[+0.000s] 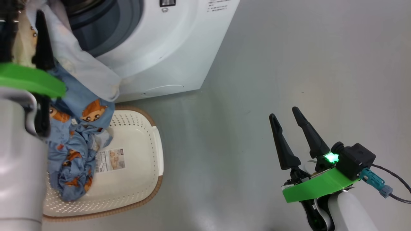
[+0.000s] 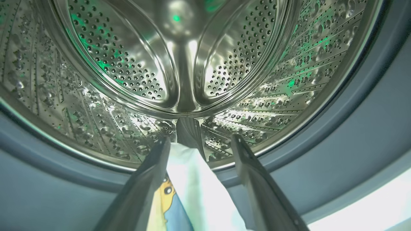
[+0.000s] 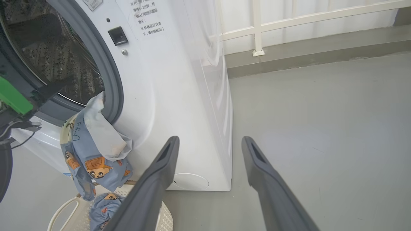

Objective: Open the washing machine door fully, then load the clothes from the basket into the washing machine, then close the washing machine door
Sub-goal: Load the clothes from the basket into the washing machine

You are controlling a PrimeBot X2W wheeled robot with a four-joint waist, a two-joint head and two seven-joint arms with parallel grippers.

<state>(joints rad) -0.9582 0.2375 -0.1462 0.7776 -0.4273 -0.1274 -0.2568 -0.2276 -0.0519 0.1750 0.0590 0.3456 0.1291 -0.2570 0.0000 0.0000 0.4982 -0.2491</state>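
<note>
Your left gripper [image 2: 201,138] sits at the mouth of the washing machine [image 1: 179,48], pointing into the steel drum [image 2: 128,64]. Its fingers are spread wide, and a pale fold of the clothes [image 1: 77,141] lies loose between them against one finger. The clothes trail from the grey gasket [image 2: 353,134] down the white front into the basket [image 1: 141,179], which stands on the floor [image 1: 289,64] just near of the machine, the paper label [image 1: 110,160] on its bottom showing. Your right gripper [image 1: 284,113] hangs well off to the right above the floor, fingers apart.
</note>
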